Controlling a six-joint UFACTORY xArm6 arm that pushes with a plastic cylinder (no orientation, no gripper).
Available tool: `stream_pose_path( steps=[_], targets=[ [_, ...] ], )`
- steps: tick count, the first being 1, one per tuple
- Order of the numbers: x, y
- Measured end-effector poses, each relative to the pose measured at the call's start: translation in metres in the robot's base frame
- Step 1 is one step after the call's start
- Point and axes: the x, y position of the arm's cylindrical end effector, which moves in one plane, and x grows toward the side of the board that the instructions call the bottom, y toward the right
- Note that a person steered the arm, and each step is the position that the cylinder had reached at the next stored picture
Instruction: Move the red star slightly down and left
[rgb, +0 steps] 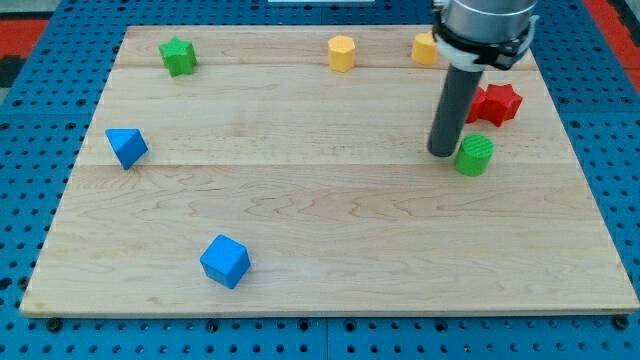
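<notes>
The red star (497, 104) lies near the view's right edge of the wooden board (330, 230), just right of a red block partly hidden by my dark rod. My tip (442, 152) rests on the board just below and left of the red star. It is right next to the left side of a green cylinder (475, 155), which lies just below the star.
A yellow block (425, 48) at the view's top is partly hidden behind the arm. A yellow hexagon (342, 53) lies at top centre and a green star (178, 56) at top left. A blue triangle (126, 147) lies at left and a blue cube (225, 261) at bottom left.
</notes>
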Motion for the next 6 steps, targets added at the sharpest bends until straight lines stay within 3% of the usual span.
stream_pose_path(
  steps=[1, 2, 3, 4, 5, 6],
  targets=[
    [0.013, -0.021],
    [-0.015, -0.046],
    [-0.077, -0.076],
    [-0.133, -0.032],
    [-0.148, 0.022],
    [-0.126, 0.078]
  ],
)
